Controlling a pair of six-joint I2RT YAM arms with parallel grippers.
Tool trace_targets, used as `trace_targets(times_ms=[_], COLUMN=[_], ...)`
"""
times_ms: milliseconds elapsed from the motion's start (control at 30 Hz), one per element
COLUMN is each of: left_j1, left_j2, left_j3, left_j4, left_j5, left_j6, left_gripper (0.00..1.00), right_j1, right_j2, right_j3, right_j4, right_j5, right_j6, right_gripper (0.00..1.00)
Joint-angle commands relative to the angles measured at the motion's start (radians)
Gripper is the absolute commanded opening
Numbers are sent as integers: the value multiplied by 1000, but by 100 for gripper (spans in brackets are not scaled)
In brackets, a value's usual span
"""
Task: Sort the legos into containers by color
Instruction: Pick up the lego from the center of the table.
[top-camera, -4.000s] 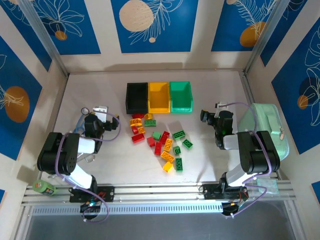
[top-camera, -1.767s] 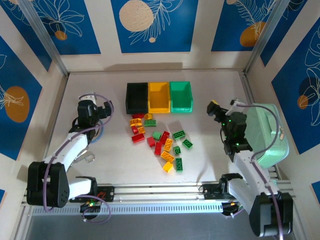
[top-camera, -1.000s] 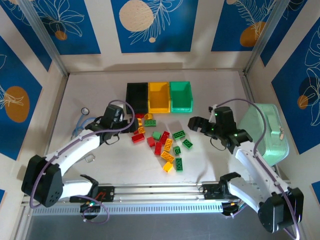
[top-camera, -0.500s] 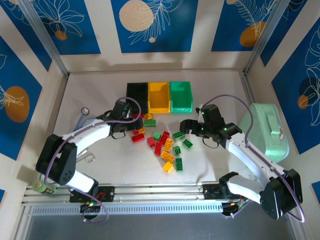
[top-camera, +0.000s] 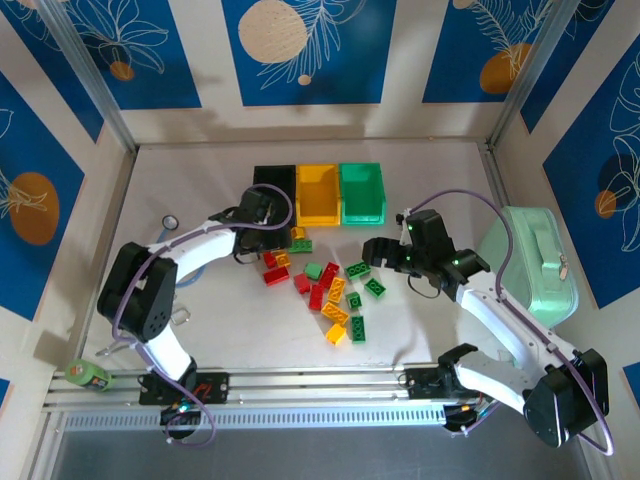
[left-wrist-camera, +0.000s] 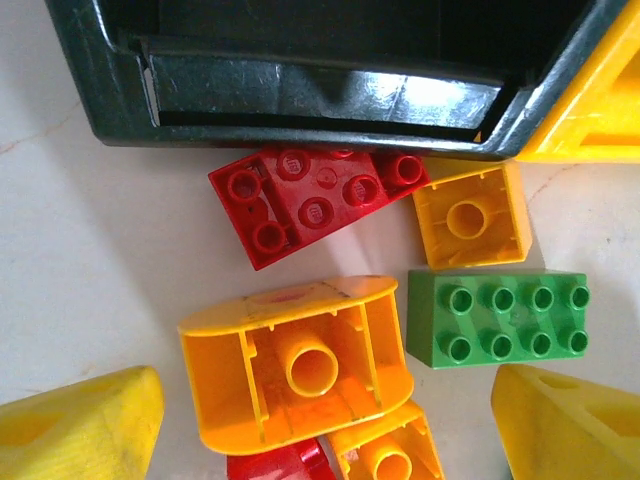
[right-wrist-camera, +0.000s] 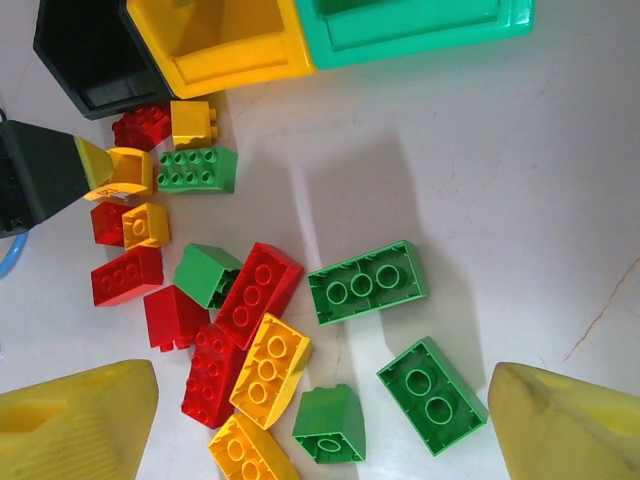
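legos (top-camera: 325, 285) all loose on the table (top-camera: 190, 180), clustered just in front of the containers (top-camera: 318, 195); bins look empty, so sorting not started by my read; left tool (left-wrist-camera: 322, 418) open, straddling an orange arch brick (left-wrist-camera: 295, 360); right tool (right-wrist-camera: 320, 420) open above the pile, holding nothing; table pale, marbled; blue leaf-print wall panels (top-camera: 300, 50); mint case (top-camera: 535, 265) at right.

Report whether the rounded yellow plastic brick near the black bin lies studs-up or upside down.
Upside down: the rounded yellow plastic brick shows its hollow underside and centre tube.
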Motion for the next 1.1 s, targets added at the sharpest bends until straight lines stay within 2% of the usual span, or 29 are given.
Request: trace_targets(times_ms=[0,467,1067], left_j1=[10,13,12], left_j2=[30,97,36], left_j3=[36,60,53], left_j4=[-39,-55,-87], left_j5=[-1,-17,-49], left_j6=[-17,-21,-26], left_gripper=[84,74,53], right_j1=[-9,-11,-17], right_j2=[9,36,16], right_j3=[-12,-18,0], right_j4=[8,35,35], right_j5=[-3,-15,-24], right_j6=[-7,1,-1], right_gripper=[86,86,86])
